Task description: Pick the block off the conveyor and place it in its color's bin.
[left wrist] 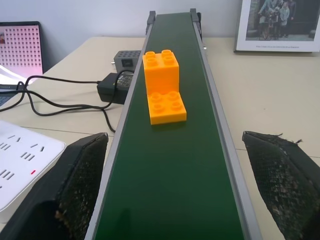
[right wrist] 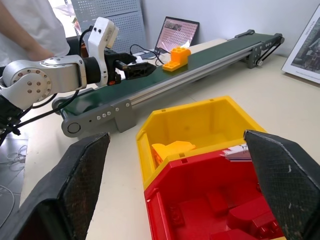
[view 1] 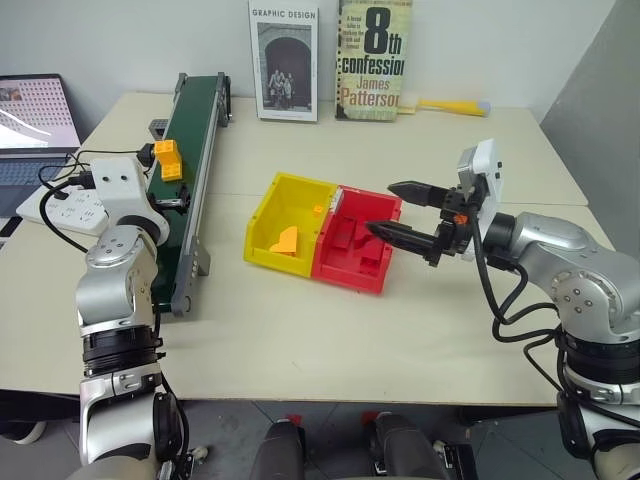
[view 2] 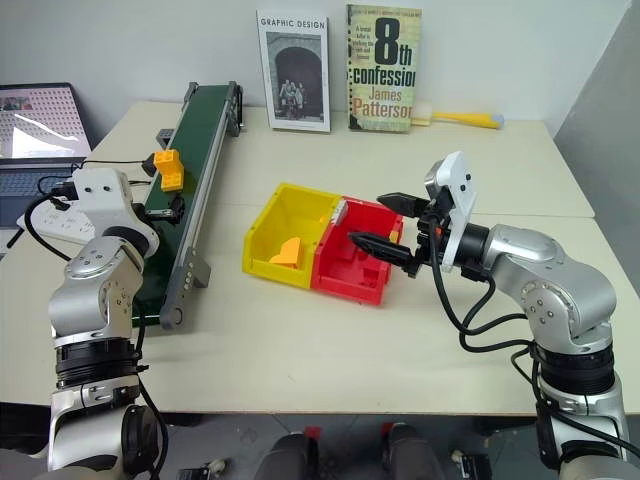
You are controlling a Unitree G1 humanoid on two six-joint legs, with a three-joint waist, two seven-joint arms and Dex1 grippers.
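A small orange-yellow studded block [left wrist: 163,85] rides on the dark green conveyor [left wrist: 170,170], which runs along the table's left side. My left gripper [left wrist: 174,136] is open and level, one finger on each side of the belt, with the block a short way ahead of its tips and untouched. In the table's middle, the yellow bin [view 1: 262,215] holds a wedge-like orange-yellow piece [view 1: 287,240]. Joined to it is a red bin [view 1: 345,272] with dark red pieces inside. My right gripper [view 1: 381,207] hovers open and empty over the red bin.
A laptop [view 1: 30,120], a white power strip [view 1: 65,210] and black cables [left wrist: 60,100] lie left of the conveyor. Two books [view 1: 283,60] lean on the back wall beside a yellow tool [view 1: 450,105]. A person [right wrist: 30,25] stands beyond the table's left side.
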